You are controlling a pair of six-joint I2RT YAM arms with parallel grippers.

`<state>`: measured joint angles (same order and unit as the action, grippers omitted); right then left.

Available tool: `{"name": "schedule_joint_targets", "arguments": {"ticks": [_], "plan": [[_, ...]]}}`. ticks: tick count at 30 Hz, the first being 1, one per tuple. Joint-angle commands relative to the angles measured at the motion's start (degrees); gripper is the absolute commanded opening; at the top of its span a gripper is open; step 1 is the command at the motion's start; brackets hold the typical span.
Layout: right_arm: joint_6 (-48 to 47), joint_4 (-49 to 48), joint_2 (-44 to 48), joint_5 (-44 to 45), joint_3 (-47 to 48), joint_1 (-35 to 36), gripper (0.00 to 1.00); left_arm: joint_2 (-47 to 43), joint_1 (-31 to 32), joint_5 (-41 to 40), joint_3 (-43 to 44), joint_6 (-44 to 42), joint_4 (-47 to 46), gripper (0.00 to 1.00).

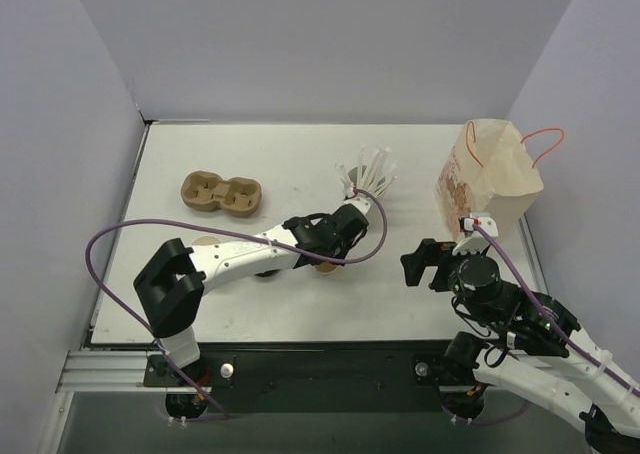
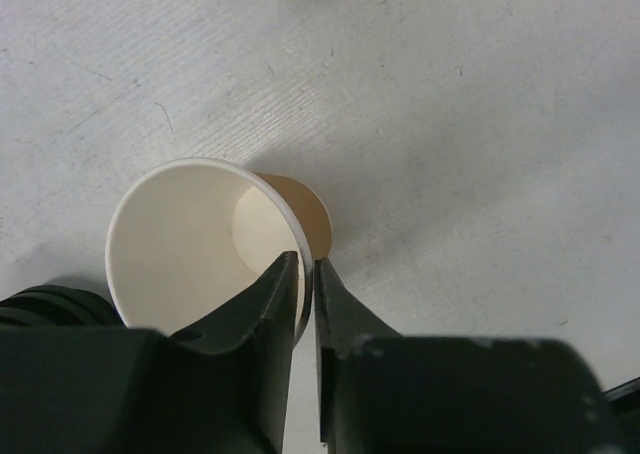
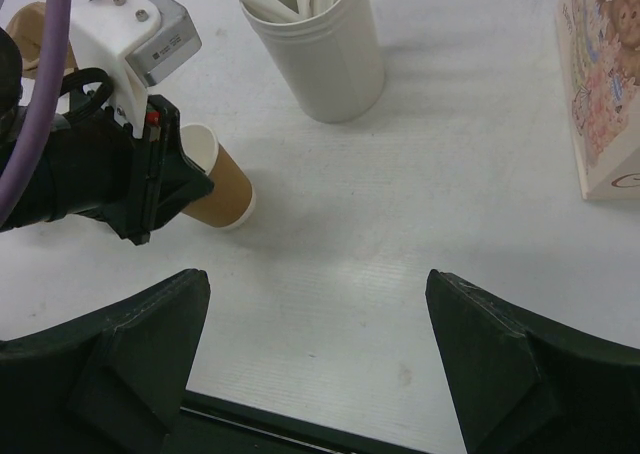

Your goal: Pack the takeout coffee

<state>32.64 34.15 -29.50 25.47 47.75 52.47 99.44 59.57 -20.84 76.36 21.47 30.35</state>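
Looking through the left wrist camera, the left pincer point(image 2: 303, 266) has its two fingers only a sliver apart. One finger is inside and one outside the rim of an open paper cup point(image 2: 200, 244) with no lid. The rim runs right through that slit, but I honestly can't tell whether the fingers are squeezing it or just straddling it.

At 8 o'clock of that cup there's a dark ribbed curve point(image 2: 45, 304). Nearly all of it is cut off by the pincer's body, so no idea what it is.

The lidded coffee itself I can't pick out for sure in any view. From above, the left arm point(image 1: 240, 254) covers a good strip of the table point(image 1: 280, 154). A tan round patch point(image 1: 208, 241) peeks out beside it, too covered to name.

The right pincer point(image 3: 318, 344) is spread wide with only bare tabletop between its fingers.

From overhead, the paper bag point(image 1: 490, 174) stands at 2 o'clock, and its inside isn't visible. The pulp cup tray point(image 1: 221, 192) lies at 10 o'clock. A white pot of stirrers point(image 1: 366, 177) is at 1 o'clock of the open cup.
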Motion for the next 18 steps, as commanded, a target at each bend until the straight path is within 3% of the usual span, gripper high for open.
{"name": "schedule_joint_targets", "arguments": {"ticks": [1, 10, 18], "plan": [[0.67, 0.21, -0.47, 2.39, -0.37, -0.35, 0.95, -0.03, 0.28, 2.64, 0.55, 1.2, -3.1, 0.31], [1.37, 0.13, -0.56, 1.68, -0.55, -0.35, 0.95, -6.18, 0.11, 0.72, 5.64, 1.73, 4.88, 0.55], [2.07, 0.13, -1.35, 1.16, -1.07, -0.35, 0.95, -12.33, -2.08, -13.7, 3.02, 3.66, 15.0, 0.56]]}}
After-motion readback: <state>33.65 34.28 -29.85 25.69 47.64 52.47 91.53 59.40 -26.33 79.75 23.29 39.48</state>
